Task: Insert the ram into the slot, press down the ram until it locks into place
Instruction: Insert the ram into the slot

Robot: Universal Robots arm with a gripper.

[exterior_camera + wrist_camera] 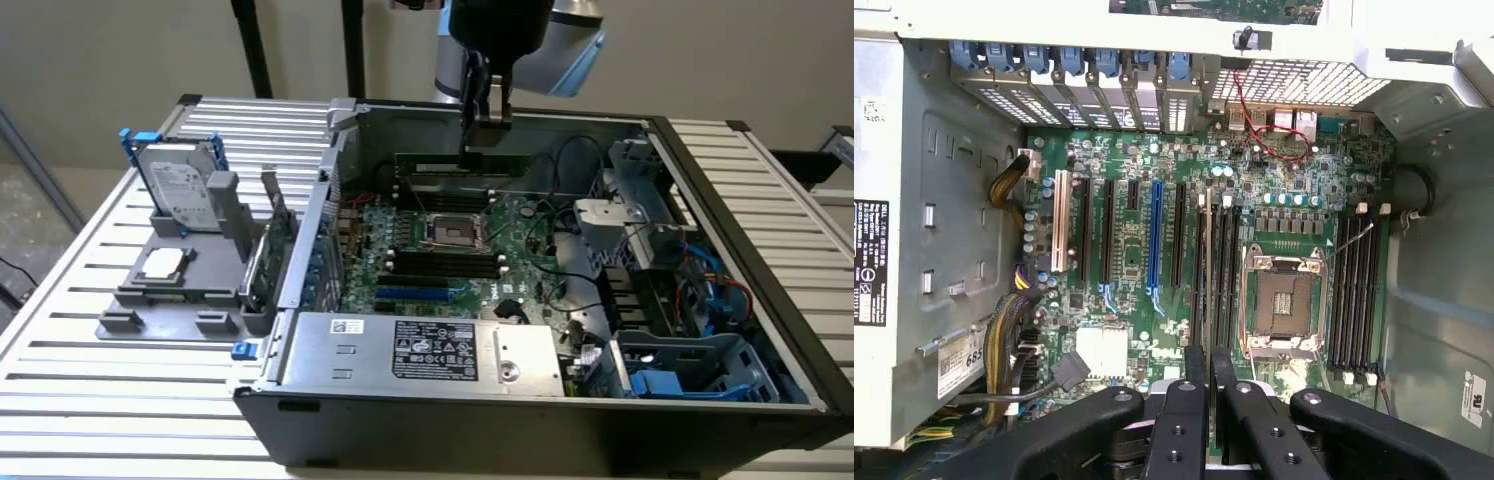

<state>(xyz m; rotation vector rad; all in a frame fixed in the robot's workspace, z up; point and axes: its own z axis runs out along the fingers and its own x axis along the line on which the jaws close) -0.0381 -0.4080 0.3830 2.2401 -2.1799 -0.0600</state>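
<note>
Your arm (567, 45) comes in from the top of the exterior view, wrist pointing straight down. Gripper (486, 140) hangs vertical, low under the wrist. Fingers (1179, 420) sit close together and parallel, with a narrow gap, clamped on the ram (1207, 270), which runs edge-on between them. In the wrist view, black linkage bars splay out to either side behind the fingers. No tilt visible on your wrist.
</note>
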